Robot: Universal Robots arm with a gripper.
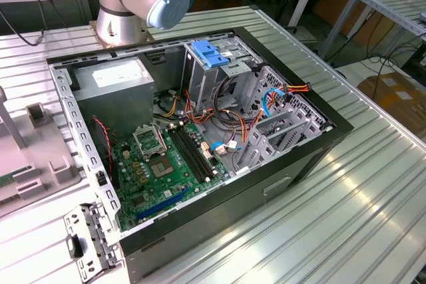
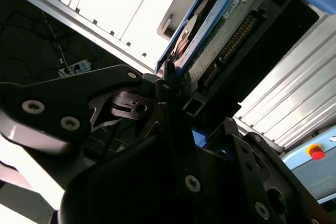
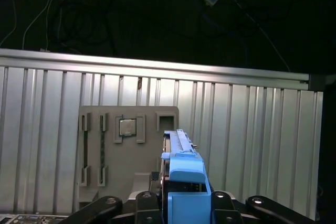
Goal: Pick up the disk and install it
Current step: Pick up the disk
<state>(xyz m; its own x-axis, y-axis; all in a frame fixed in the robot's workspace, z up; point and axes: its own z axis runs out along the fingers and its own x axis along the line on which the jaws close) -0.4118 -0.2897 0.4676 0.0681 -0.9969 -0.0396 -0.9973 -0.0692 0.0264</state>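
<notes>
The disk [image 3: 177, 141] stands on edge between my gripper's [image 3: 184, 202] black fingers, held above the ribbed aluminium table [image 3: 252, 140]. Its blue plastic carrier rail [image 3: 185, 178] faces the first wrist view. In the second wrist view the disk [image 2: 226, 32] shows its green circuit board, its connector row and a blue rail along one edge. The gripper [image 2: 167, 92] is shut on its end there. In the exterior view the open computer case [image 1: 293, 164] lies on the table, with a grey drive cage [image 1: 229, 74] at its back.
A blue plastic bracket [image 1: 210, 52] sits on top of the drive cage. The grey power-supply box [image 1: 116, 91] fills the case's back left corner, above the motherboard [image 1: 166, 164]. A grey fixture plate [image 3: 126, 150] carrying a processor chip [image 3: 126, 127] lies on the table under the gripper. The arm's base [image 1: 126, 4] stands behind the case.
</notes>
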